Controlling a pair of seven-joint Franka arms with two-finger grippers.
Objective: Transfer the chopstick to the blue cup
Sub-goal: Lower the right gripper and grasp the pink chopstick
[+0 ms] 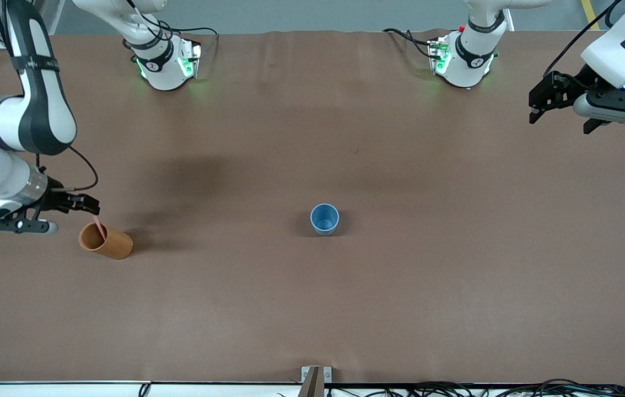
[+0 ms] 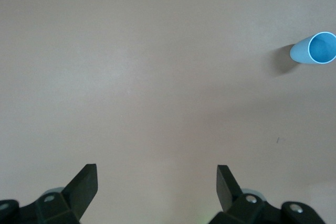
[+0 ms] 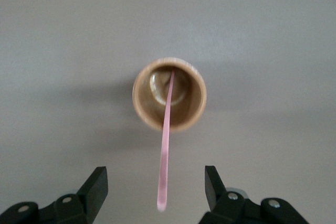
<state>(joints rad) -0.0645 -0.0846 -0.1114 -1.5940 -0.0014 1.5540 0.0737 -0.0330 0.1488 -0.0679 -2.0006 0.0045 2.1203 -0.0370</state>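
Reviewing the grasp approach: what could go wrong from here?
1. The right gripper is open around the chopstick's free end; closing off-centre could push it aside.
2. The chopstick leans in the wooden cup; a slanted pull might tip it.
3. The blue cup is small, so insertion could miss.

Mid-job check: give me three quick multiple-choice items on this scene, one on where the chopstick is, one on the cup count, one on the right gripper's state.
1. Where is the chopstick?
A. in the blue cup
B. in the wooden cup
C. flat on the table

2. How many cups stand on the table?
A. one
B. two
C. three

3. The right gripper is:
A. open around the chopstick's top
B. shut on the wooden cup's rim
C. over the blue cup

Key: 1 B, it leans inside the wooden cup. 2 B, wooden cup and blue cup. 3 A, a gap shows on both sides of the stick.
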